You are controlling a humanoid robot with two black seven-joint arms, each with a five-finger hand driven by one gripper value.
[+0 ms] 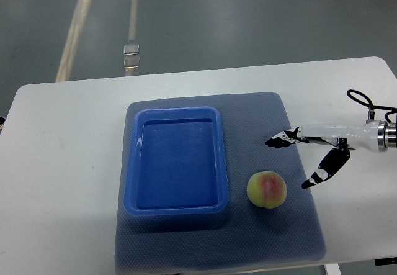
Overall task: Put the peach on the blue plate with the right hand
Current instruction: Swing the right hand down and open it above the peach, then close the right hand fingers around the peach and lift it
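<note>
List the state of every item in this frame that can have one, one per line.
peach: resting on the mat, right of the plate, not held
blue plate: empty, sitting flat on the mat
mat: spread flat on the table
right hand: open, fingers spread, up and right of the peach, not touching it
left hand: not in view

Even, bright overhead light is washing the white table (62,163), casting soft shadows, with the frame staying sharp throughout.
</note>
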